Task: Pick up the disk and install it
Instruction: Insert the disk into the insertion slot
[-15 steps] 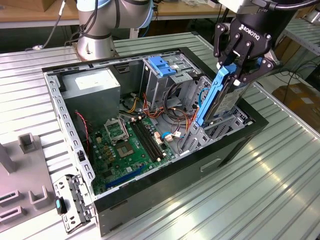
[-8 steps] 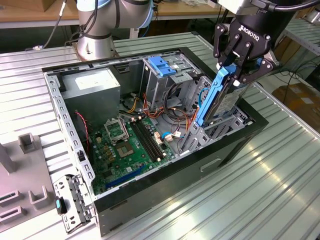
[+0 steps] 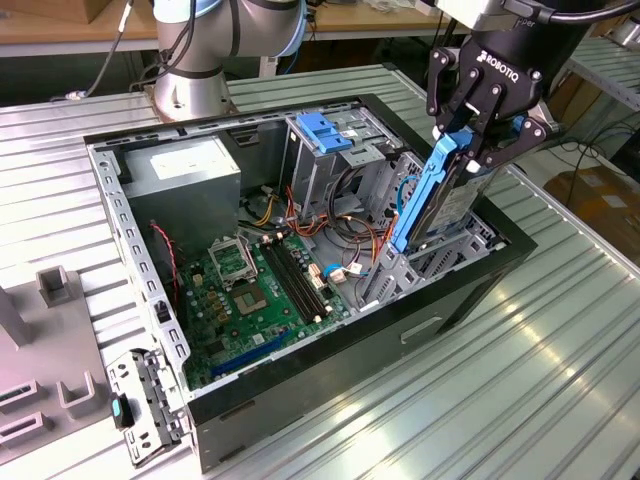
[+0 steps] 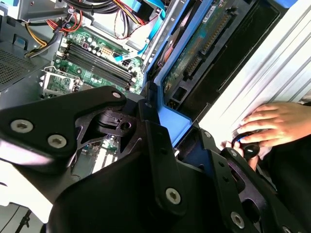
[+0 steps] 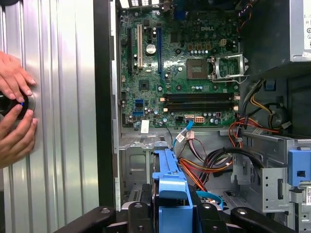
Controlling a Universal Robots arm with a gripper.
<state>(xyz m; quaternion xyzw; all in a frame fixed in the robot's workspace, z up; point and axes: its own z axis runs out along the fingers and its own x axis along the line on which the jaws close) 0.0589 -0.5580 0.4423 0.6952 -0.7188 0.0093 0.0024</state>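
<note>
Disk (image 3: 452, 205) w/ blue rails clamped on edge in gripper (image 3: 474, 150), tilted, lower end down inside PC case (image 3: 330, 385) at its corner by exterior view's right. Person's hand (image 5: 13, 77) rests on table (image 3: 560, 350) beside case.

White lettering (image 3: 499, 67) stands on the black body of the gripper (image 3: 482, 148), upper right of the exterior view. Small white print (image 5: 210, 28) marks the green motherboard (image 5: 170, 73) in the first wrist view.
</note>
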